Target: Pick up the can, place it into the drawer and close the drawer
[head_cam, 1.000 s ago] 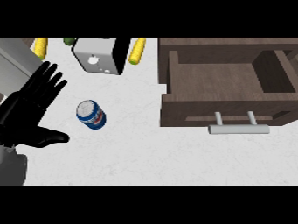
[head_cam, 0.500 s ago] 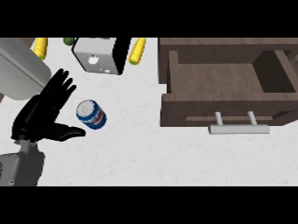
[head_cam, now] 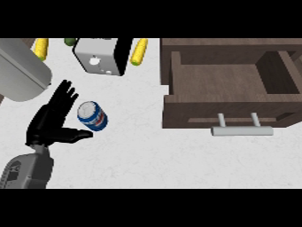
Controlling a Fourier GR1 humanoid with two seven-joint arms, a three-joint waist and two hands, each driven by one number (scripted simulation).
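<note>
A blue can [head_cam: 91, 116] with a red and white label lies on the white counter [head_cam: 153, 155], left of centre. My left hand [head_cam: 48, 122] is open just to the can's left, its straight fingers [head_cam: 63, 95] running up along the can's side. Its thumb [head_cam: 75, 135] reaches out below the can. I cannot tell whether the hand touches the can. The brown wooden drawer [head_cam: 179, 84] stands pulled open at the right, its inside bare, with a grey bar handle [head_cam: 241, 131] on its front. My right hand does not show.
A grey and black box-shaped appliance [head_cam: 101, 55] stands at the back, with a yellow corn cob [head_cam: 140, 51] to its right. Another cob [head_cam: 40, 48] and a green item [head_cam: 69, 41] lie to its left. A large grey rounded shape [head_cam: 13, 68] fills the upper left.
My left hand has moved right and closed in on the can, its thumb now under it. The grey rounded shape has come further into the upper left. The can and drawer have stayed put.
</note>
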